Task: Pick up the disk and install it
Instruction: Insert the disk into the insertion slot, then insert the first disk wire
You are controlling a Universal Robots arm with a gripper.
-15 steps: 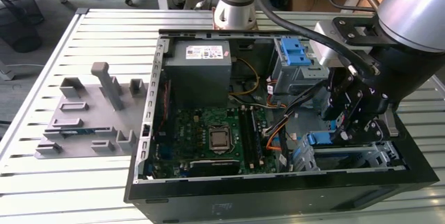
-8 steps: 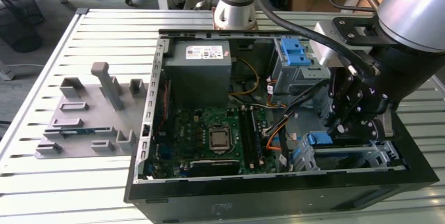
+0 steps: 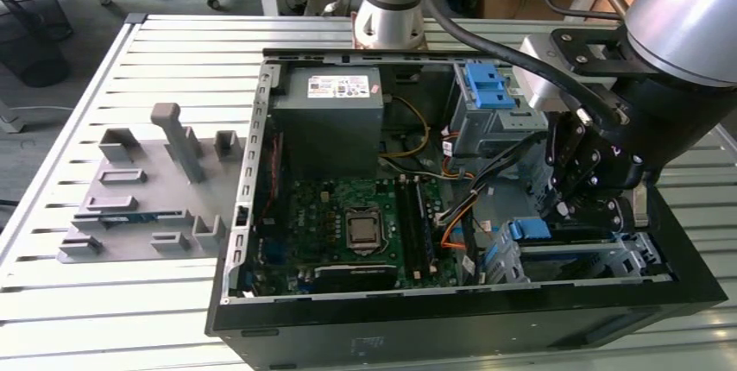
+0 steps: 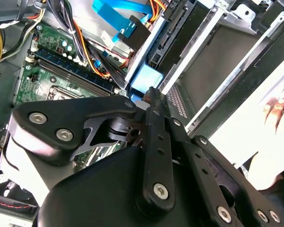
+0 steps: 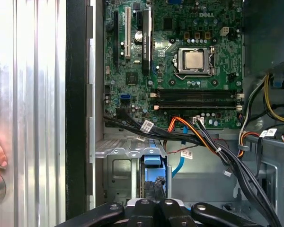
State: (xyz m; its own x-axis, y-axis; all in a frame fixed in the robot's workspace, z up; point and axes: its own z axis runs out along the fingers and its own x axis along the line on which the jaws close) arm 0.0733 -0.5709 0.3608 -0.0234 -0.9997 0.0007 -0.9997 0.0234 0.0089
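Observation:
The disk [image 3: 530,230] stands on edge in the drive cage at the case's near corner on the exterior view's right, its blue frame end showing. My gripper [image 3: 567,212] hangs just over that cage. In the second wrist view the two fingers [image 4: 154,109] lie pressed together with nothing between them, their tips at the blue end of the disk [image 4: 146,78]. In the first wrist view the same blue frame [image 5: 151,161] sits in the metal cage [image 5: 118,163], directly ahead of the fingertips [image 5: 154,187]. Most of the disk's body is hidden by the cage.
The open computer case [image 3: 461,311] lies on a slatted metal table, with the motherboard [image 3: 357,224], grey power supply [image 3: 334,112] and a blue latch [image 3: 486,86] inside. Orange and black cables [image 5: 199,135] run beside the cage. A grey fixture [image 3: 150,190] is on the exterior view's left. A person's hand [image 4: 277,113] rests nearby.

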